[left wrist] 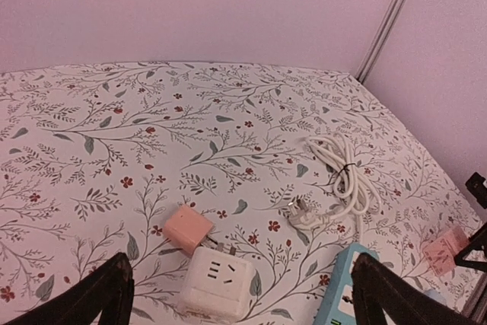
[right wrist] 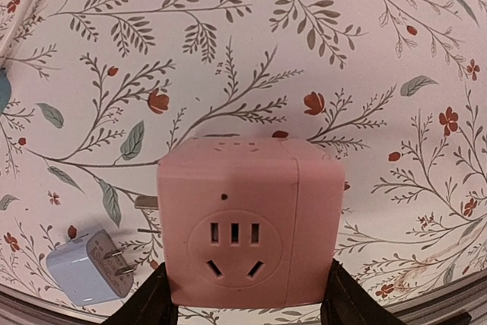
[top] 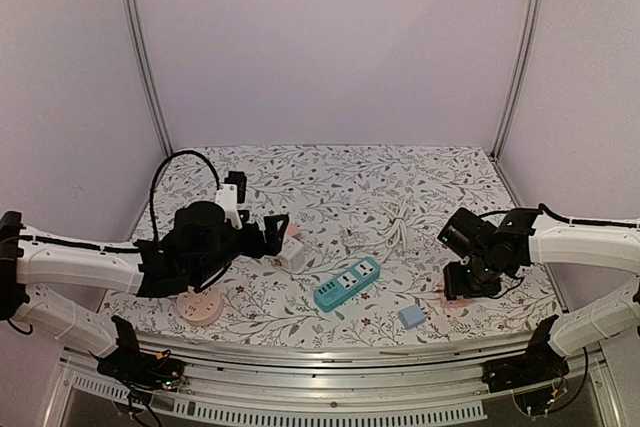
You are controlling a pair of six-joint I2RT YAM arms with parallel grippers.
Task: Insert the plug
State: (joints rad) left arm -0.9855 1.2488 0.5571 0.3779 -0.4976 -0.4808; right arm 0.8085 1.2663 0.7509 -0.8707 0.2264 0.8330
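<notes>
A pink cube adapter (right wrist: 251, 222) with a socket face and metal prongs on its left side sits between the fingers of my right gripper (right wrist: 247, 294), which is shut on its two sides. In the top view this gripper (top: 462, 285) is low over the table at the right. My left gripper (left wrist: 240, 283) hangs open above a white cube socket (left wrist: 217, 283) and a small pink plug (left wrist: 188, 227) lying against it, touching neither. A teal power strip (top: 347, 283) lies between the two arms.
A coiled white cable (left wrist: 346, 173) with its plug (left wrist: 304, 218) lies behind the strip. A small blue charger (right wrist: 87, 268) rests left of the pink cube. A round pink disc (top: 200, 307) sits under the left arm. Metal posts (top: 140, 47) stand at the back corners.
</notes>
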